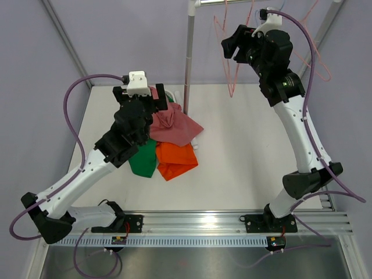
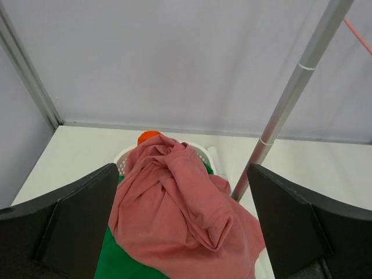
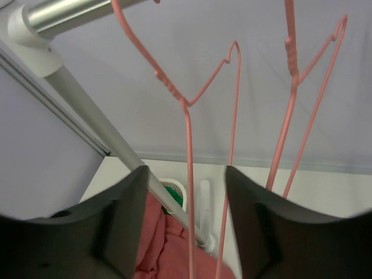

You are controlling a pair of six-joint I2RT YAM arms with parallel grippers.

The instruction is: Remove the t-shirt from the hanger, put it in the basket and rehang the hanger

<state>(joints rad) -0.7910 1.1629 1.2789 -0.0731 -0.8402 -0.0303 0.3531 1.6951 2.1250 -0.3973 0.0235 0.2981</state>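
While retreating, lift left end effector [image 2: 183, 174], fully open, straight up off shirt [image 2: 174, 221], heaped on basket [image 2: 125, 158] on desk [image 1: 244, 145]; draw right end effector [image 3: 185, 171], jaws parted astride bare hanger [image 3: 187, 133], back without snagging wire.

Top cam overhead, rear; both wrist cams face fwd, share pink shirt [image 2: 180, 215] [image 3: 163, 247].

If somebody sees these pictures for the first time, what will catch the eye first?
The pink t-shirt lies crumpled on top of an orange garment and a green garment, left of centre on the table. At the back, bare pink hangers hang from the rail, before the raised right end effector.
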